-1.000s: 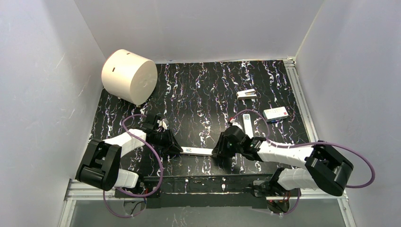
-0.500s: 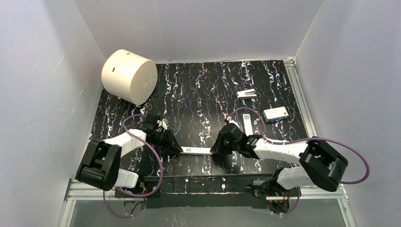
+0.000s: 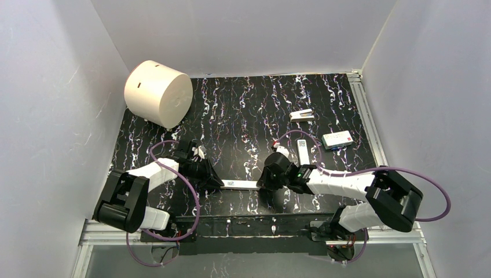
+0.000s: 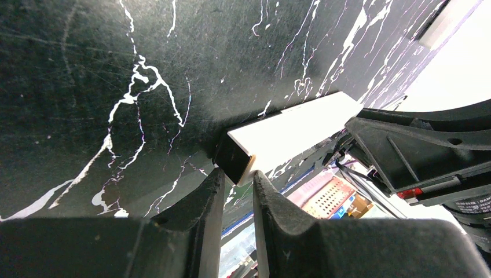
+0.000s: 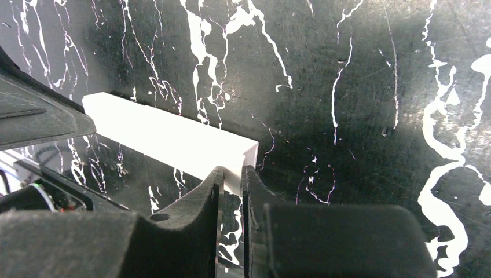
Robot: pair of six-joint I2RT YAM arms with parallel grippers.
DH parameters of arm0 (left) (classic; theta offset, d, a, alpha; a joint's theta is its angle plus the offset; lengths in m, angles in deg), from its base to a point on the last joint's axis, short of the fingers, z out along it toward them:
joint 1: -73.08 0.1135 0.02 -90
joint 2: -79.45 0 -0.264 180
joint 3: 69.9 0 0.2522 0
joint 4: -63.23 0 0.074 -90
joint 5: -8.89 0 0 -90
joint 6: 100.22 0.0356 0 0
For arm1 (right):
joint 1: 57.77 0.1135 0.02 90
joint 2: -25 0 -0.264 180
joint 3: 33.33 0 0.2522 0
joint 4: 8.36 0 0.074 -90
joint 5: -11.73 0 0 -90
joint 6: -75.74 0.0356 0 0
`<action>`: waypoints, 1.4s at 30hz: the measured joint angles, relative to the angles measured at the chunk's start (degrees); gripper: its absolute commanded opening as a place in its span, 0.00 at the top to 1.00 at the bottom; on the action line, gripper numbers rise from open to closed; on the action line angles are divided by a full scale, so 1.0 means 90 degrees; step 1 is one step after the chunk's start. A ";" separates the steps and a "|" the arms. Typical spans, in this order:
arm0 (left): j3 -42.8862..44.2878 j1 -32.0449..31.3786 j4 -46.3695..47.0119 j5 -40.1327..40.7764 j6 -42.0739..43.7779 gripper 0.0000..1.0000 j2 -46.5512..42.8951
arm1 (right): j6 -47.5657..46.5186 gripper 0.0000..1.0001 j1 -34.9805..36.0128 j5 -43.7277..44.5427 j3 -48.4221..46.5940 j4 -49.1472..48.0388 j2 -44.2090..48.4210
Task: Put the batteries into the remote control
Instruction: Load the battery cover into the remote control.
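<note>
The left arm (image 3: 151,171) and right arm (image 3: 339,184) stretch low and inward at the near side. The left gripper (image 3: 215,182) and right gripper (image 3: 262,184) face each other, fingers nearly together, each pinching one end of the remote (image 3: 242,185).

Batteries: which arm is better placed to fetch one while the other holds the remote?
Right. The batteries seem to lie back right, beyond the right arm; the left arm, at the far end of the remote, would reach across.

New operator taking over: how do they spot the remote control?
On the black marbled table, look at the middle of the near edge. The remote control is the slim white bar lying crosswise, left gripper and right gripper pinching its ends; the similar white strip lies loose.
</note>
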State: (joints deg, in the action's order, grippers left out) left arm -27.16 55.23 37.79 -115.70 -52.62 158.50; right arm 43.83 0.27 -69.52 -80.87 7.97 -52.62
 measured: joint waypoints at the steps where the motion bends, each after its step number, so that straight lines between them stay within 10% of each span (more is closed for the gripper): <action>1: 0.0000 0.0000 0.0005 -0.0002 0.0000 0.91 0.0000 | -0.0002 0.77 0.0051 0.0092 -0.0039 0.0056 -0.0007; 11: 0.0000 0.0000 0.0027 -0.0039 0.0000 0.94 0.0032 | 0.0010 0.91 0.0328 0.0610 -0.0197 0.0313 -0.0061; 42: -0.0221 -0.0075 -0.0391 -0.0804 -0.0321 1.00 0.0277 | 0.0306 0.92 0.0214 0.1537 -0.0954 -0.1715 -0.1763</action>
State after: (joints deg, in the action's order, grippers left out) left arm -29.15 54.55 34.27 -122.93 -55.50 160.99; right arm 46.58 2.20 -55.68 -89.46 -7.47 -68.49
